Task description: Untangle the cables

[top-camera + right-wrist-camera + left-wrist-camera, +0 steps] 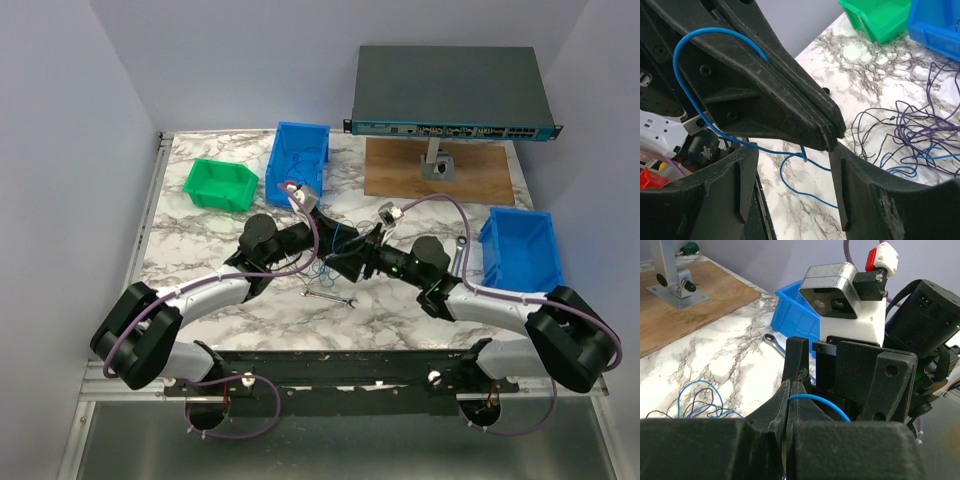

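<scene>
Seen from above, a white marble bench (200,270) carries a green bin (215,190) at its far left, with a blue bin (298,150) just to its right. Two black and silver arms reach in from the near edge and meet nose to nose at the middle of the bench. The left pincer (791,387) is closed. Its two dark fingers are pressed flat together and grip a single blue cable (812,396), which arcs out of the pinch towards the right. In the right wrist view this strand loops up over the left pincer's body and trails down to the marble. The rest of the cables (325,240), a loose tangle of thin blue and dark wires, lie on the bench beneath and around the left pincer. The right pincer (790,192) is open. Its fingers (840,185) stand apart on either side of the left pincer's closed tips, and whether they touch those tips cannot be told. A small silver wrench (330,297) lies on the marble just nearer than the meeting point. A second wrench (771,339) lies farther right, beside a second blue bin (515,275) at the right edge. Behind that bin, a wooden board (470,175) holds a metal stand carrying a grey network switch (450,90).
</scene>
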Motion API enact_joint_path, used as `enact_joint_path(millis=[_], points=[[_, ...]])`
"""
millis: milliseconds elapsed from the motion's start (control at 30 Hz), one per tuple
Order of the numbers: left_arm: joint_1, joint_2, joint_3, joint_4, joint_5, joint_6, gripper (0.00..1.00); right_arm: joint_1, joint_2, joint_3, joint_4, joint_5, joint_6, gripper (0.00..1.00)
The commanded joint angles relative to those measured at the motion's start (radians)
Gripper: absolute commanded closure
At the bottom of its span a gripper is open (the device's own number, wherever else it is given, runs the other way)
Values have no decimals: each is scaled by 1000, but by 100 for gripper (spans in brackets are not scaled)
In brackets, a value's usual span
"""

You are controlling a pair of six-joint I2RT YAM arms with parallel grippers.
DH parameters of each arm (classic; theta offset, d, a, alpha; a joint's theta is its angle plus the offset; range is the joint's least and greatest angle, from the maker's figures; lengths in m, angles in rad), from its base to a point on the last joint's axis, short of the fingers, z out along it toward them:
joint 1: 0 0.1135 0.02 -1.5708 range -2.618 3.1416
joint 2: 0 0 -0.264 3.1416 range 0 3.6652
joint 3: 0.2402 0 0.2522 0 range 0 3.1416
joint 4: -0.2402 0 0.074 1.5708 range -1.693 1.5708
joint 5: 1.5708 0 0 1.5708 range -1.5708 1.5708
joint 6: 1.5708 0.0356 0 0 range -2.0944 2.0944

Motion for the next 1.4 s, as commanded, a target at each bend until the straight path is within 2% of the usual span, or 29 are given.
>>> enact_joint_path(millis=[0, 100, 267, 400, 533, 667, 733, 867, 967, 1067, 1200, 1300, 1367], points=[[-5, 2, 5, 13, -5, -14, 100, 11, 28, 13, 121, -40, -15, 38], [-4, 0, 2, 14, -8, -12, 100, 14, 47, 8, 159, -60, -6, 49], [-4, 3, 2, 22, -8, -16, 100, 20, 49, -18, 217, -70, 8, 79], [-3, -1, -1, 17, -11, -13, 100, 19, 17, -40, 219, -46, 16, 98], [-2, -6, -4, 15, -24, -9, 100, 19, -30, -53, 162, -8, 18, 99], [3, -11, -6, 0, -39, -11, 88, 20, -97, -65, 41, 57, 14, 99], [6, -18, -7, -13, -51, -9, 77, 20, -143, -82, -13, 95, 24, 99], [8, -31, -3, -63, -86, -8, 42, 20, -252, -71, -245, 202, 37, 99], [9, -42, 2, -114, -111, 1, 29, 20, -343, -46, -439, 319, 55, 99], [10, -57, -15, -112, -132, 2, 16, 19, -427, -9, -665, 515, 84, 99], [13, -74, -31, -109, -148, 6, 13, 18, -494, 80, -951, 771, 145, 99], [17, -90, -48, -106, -185, 6, 13, 19, -459, 225, -1213, 1021, 184, 99], [19, -98, -56, -101, -191, 5, 13, 18, -438, 312, -1322, 1154, 187, 99]])
